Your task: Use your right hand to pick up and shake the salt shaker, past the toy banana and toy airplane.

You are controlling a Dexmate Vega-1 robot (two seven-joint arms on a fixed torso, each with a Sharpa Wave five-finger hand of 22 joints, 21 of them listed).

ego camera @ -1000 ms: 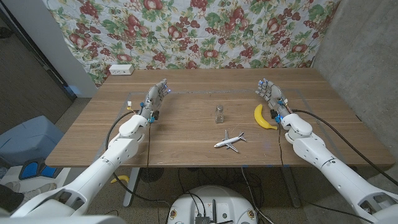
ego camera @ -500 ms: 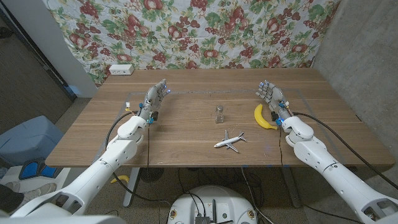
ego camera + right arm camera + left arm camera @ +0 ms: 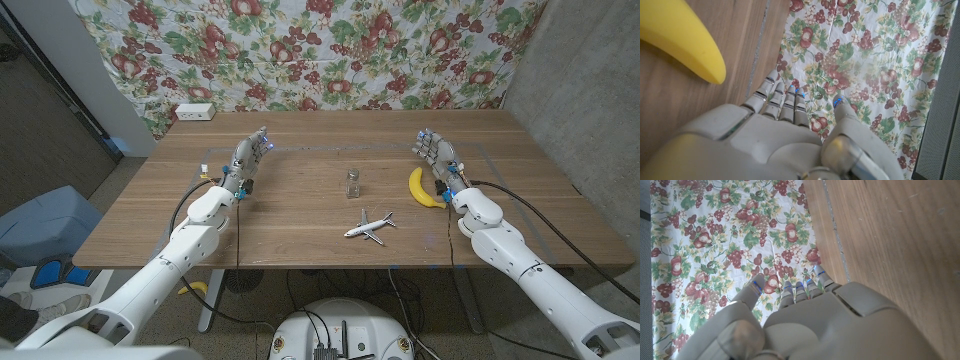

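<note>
Salt shaker [image 3: 353,182] stands upright near mid-bench, small clear glass with a metal-looking cap, nothing touching it. Toy airplane [image 3: 369,226] lies just in front of it, toward the robot. Toy banana [image 3: 424,189] lies to the shaker's right, close to the right hand [image 3: 436,156].

Right hand is at the bench's [image 3: 300,240] right side, beside the banana, fingers spread and reaching forward, holding nothing. In the right wrist view the banana's tip [image 3: 685,40] sits close to the hand [image 3: 775,135]. Left hand [image 3: 248,162] is on the far left, also spread and empty, well apart from everything.

Risks, as judged from here:
- Banana lies just off the straight line from right hand to shaker. A low sweep across would likely shove it, and it could roll into the shaker.
- Shaker is narrow and tall; a fingertip brushing it before the grip is set could tip it over.
- Airplane sits near the shaker's front. A hand coming in low from the near side may catch a wing or tail.
- Smooth glass: a loose grip could slip once shaking starts.
</note>
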